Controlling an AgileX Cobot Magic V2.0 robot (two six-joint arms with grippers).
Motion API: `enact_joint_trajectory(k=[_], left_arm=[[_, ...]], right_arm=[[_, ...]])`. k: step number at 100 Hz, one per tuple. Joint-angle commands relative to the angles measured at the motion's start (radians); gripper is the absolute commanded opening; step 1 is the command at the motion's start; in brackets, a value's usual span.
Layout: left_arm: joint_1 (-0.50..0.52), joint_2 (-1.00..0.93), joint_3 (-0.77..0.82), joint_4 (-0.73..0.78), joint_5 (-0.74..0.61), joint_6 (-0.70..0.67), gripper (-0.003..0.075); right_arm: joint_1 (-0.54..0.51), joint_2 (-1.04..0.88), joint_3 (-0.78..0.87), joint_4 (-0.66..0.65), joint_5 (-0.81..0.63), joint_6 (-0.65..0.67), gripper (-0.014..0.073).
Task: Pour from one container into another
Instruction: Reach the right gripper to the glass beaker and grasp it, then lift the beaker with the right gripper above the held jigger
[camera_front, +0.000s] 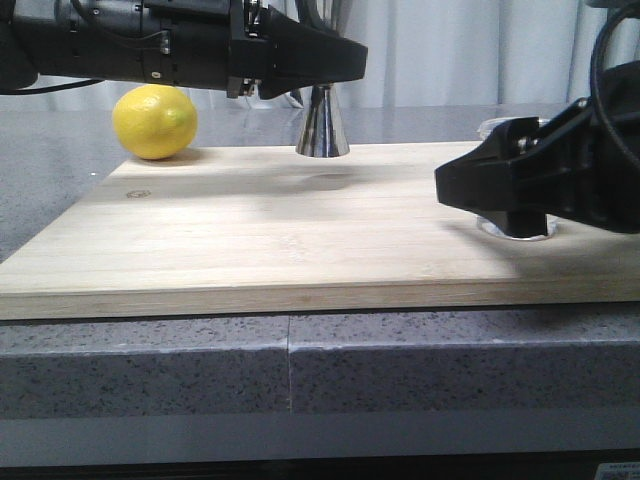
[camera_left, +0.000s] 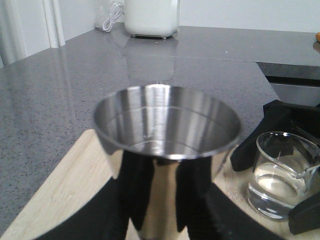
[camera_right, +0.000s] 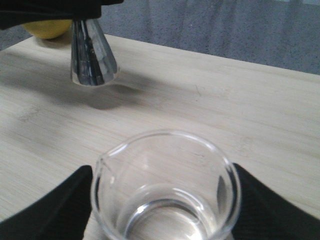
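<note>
**Ana:** Granite edge of the bench (camera_front: 300, 370) sits closest, then the wooden board (camera_front: 250, 240) on top of it. On the board's right side the right gripper (camera_right: 162, 200) has its fingers on either side of the glass beaker (camera_right: 165, 190). They're still closing, and I'd judge it not yet gripped, with the beaker's base down on the board.

**Ben:** And water is in it, a shallow pool at the bottom. Where's the steel jigger (camera_left: 165, 130)?

**Ana:** Toward the back of the board, near the lemon (camera_front: 155, 120). The left gripper (camera_left: 160, 200) has closed around its upper cup, and the front view shows the foot resting on the board or just above it; I can't tell which. Its upper cup looks empty.

**Ben:** So the pour hasn't begun. How should it go?

**Ana:** Lift the beaker straight up without tilting, so the water stays level. Bring it beside the jigger's rim, with the pouring lip facing the cup. The lip points toward the jigger side already, which helps. Tip slowly; the jigger's mouth is narrow and glass is slick, so a jerk could slop water onto the board. The left arm should hold the jigger upright and steady.
</note>
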Motion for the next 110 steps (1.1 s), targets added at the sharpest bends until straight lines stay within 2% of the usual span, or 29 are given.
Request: enact_joint_trajectory(k=[1, 16, 50, 69, 110], left_arm=[[-0.010, -0.051, -0.031, -0.086, 0.114, -0.007, 0.0205], [-0.010, -0.051, -0.031, -0.086, 0.114, -0.007, 0.0205], [-0.010, -0.051, -0.031, -0.086, 0.114, -0.007, 0.0205], [-0.010, -0.051, -0.031, -0.086, 0.114, -0.007, 0.0205], [-0.010, -0.051, -0.031, -0.086, 0.114, -0.007, 0.0205]], right_arm=[[0.001, -0.014, -0.025, 0.002, -0.065, 0.000, 0.0391], [0.001, -0.014, -0.025, 0.002, -0.065, 0.000, 0.0291], [-0.004, -0.053, -0.054, 0.002, -0.050, -0.024, 0.0281], [-0.033, -0.096, -0.181, -0.002, 0.144, -0.051, 0.0281], [-0.039, -0.100, -0.526, -0.130, 0.556, -0.057, 0.0281]])
